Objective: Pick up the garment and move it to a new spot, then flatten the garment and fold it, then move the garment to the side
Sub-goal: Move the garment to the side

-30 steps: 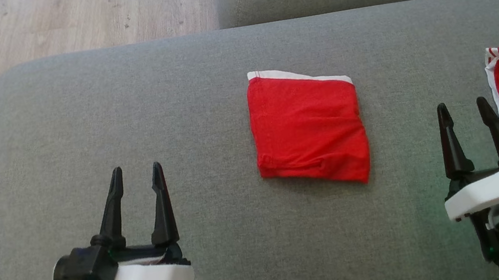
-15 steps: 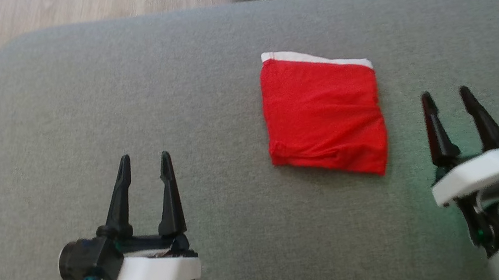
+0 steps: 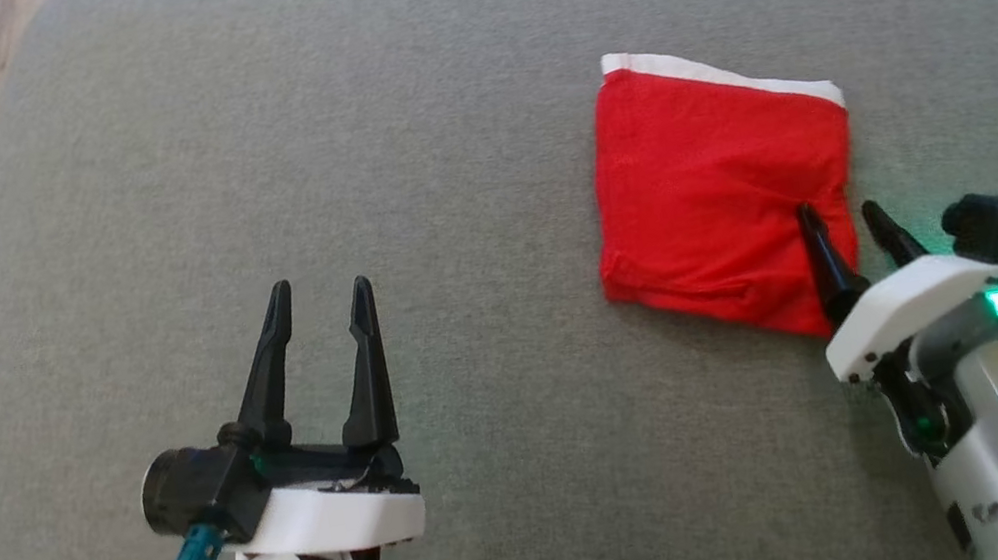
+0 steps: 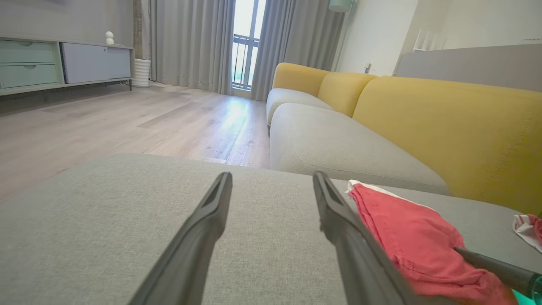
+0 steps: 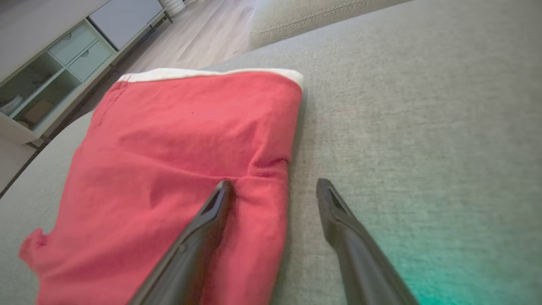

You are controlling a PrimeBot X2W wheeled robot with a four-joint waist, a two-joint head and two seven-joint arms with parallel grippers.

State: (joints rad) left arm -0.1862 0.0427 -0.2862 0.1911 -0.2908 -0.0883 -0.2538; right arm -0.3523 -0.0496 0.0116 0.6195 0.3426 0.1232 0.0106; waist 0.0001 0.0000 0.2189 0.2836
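The red garment [image 3: 722, 187] lies folded into a rough square, white waistband at its far edge, on the grey sofa cushion [image 3: 433, 129], toward the robot's right. The right hand [image 3: 838, 209] is spread and straddles the garment's right edge: in the right wrist view one finger sits over the red cloth, the other over bare cushion. The left hand [image 3: 320, 284] is spread too, well apart from the garment, holding nothing. The likely trouble is a pinch that takes just the top layer, so the fold falls open when lifted, or one that catches the upholstery with the cloth. Whether the fingertips touch the fabric is unclear. The garment's near right corner is hidden behind the right hand in the head view, and another red-and-white cloth [image 4: 527, 224] is cut off at the left wrist view's edge.
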